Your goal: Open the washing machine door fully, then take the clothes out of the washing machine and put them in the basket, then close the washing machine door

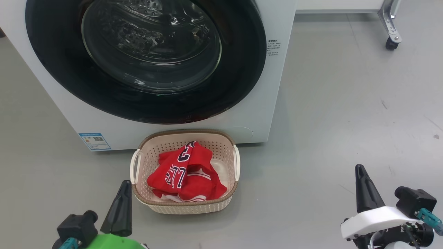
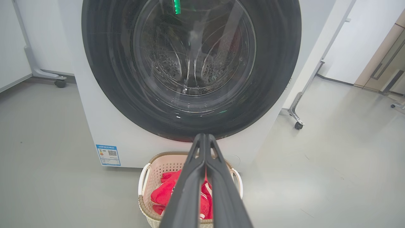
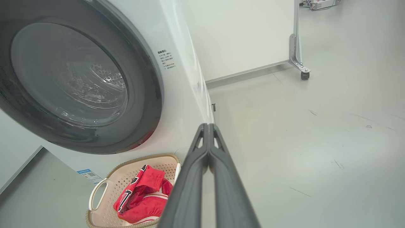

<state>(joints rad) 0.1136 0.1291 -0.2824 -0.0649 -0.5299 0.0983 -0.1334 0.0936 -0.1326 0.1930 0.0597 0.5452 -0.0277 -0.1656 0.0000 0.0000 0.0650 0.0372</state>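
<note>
The left end effector (image 1: 124, 188) and the right end effector (image 1: 360, 173) are closed and empty. The clothes (image 1: 183, 174), likely soft and light, lie in the basket (image 1: 221, 135) just before the machine (image 1: 277, 103); take a raised fold. The door (image 1: 62, 76) looks shut. The left wrist view shows the drum (image 2: 171, 65) plainly; the head view gives mostly glare.

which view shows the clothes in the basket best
The head view: it looks down into the basket, so the red clothes lie uncovered with their lettering in sight. In the left wrist view the shut left gripper hides their middle. The right wrist view shows them from the side, at the bottom edge.
</note>
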